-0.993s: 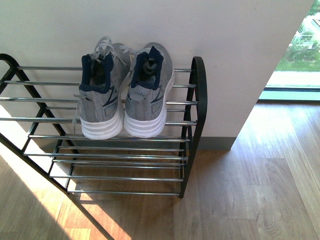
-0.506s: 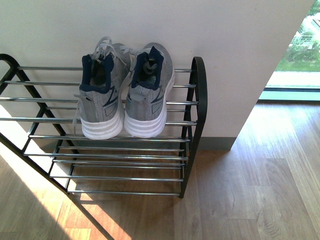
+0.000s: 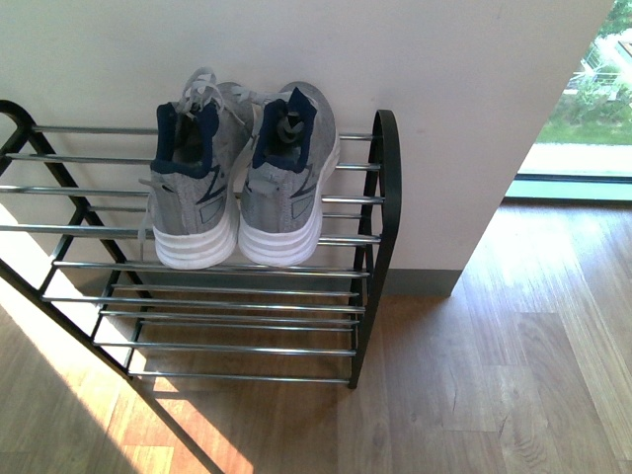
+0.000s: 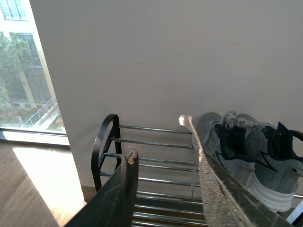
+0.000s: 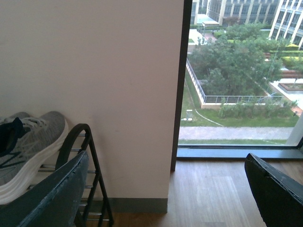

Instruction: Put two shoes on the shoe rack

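Left gripper [image 4: 158,137]: jaws spread, nothing between them.
Right gripper [image 5: 165,158]: jaws wide apart, likewise empty. Neither arm shows in the front view.
Shoe rack [image 3: 384,178]: black frame, chrome rods, set against the wall [image 3: 444,89].
Inner sneaker [image 3: 193,197] and outer sneaker [image 3: 288,178]: grey knit. Both rest on the top tier, side by side and touching, close to the rack's right arched end. Their long axes run across the rods, heels towards the robot and toes to the wall.
Judgement: the pair lies nearer the left arm. Both shoes look placed, so no further grasp seems called for.
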Robot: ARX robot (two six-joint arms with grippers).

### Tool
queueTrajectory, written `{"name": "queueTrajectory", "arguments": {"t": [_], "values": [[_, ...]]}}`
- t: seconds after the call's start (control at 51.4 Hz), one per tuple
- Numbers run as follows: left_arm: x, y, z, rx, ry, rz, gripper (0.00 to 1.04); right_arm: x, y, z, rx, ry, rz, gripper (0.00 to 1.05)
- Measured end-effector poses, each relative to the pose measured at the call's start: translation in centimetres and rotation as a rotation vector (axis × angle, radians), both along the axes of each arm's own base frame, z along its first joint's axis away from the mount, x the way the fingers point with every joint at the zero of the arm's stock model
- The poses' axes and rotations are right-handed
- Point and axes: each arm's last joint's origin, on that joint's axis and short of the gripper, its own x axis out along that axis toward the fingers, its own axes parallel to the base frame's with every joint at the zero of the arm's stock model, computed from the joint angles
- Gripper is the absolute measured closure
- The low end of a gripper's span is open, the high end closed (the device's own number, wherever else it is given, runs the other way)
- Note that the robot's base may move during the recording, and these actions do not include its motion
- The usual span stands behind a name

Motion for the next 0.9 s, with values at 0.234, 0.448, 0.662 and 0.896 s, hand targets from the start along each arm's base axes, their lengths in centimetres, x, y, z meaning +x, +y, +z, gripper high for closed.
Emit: {"name": "queueTrajectory", "arguments": {"t": [0.234,0.448,0.662,0.896], "values": [[0.0,0.0,-0.01,0.0,0.0,-0.001,0.21,0.0,0.0,0.0,0.0,0.0,-0.001,0.09],[0.0,-0.01,-0.01,0.002,0.0,-0.002,0.09,-0.01,0.0,0.01,0.0,-0.001,-0.002,0.09],[0.0,0.0,0.0,0.002,0.0,-0.003,0.09,0.0,-0.01,-0.01,0.0,0.001,-0.005,0.09],[0.0,0.0,0.0,0.003,0.0,-0.003,0.09,0.0,-0.01,-0.01,0.0,0.001,-0.003,0.09]]}}
